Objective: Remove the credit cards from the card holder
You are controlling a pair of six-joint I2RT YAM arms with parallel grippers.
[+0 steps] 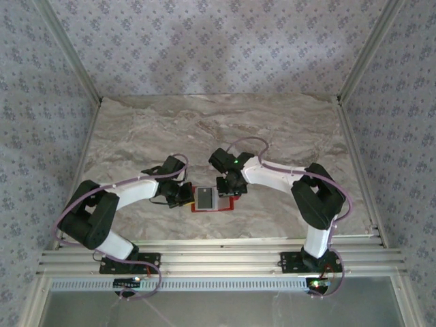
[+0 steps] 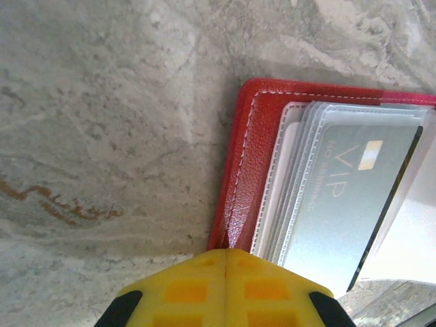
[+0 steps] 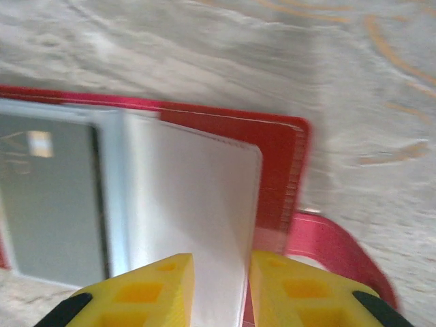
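The red card holder (image 1: 228,206) lies open on the marble table between both arms. A grey-silver credit card (image 2: 347,197) marked VIP sits in its clear pockets (image 2: 289,177), a dark band along one edge; the card (image 3: 51,197) also shows in the right wrist view. My left gripper (image 2: 228,252) is shut, its yellow tips pressed on the corner of the holder's red cover (image 2: 248,157). My right gripper (image 3: 221,262) is open, its fingers above a pale pocket leaf (image 3: 197,204). In the top view the left gripper (image 1: 182,194) and right gripper (image 1: 228,187) flank the holder.
A red strap tab (image 3: 340,252) sticks out from the holder's edge beside my right finger. The marble tabletop (image 1: 272,129) stretches behind the holder. Metal frame posts (image 1: 354,129) and patterned walls bound the table.
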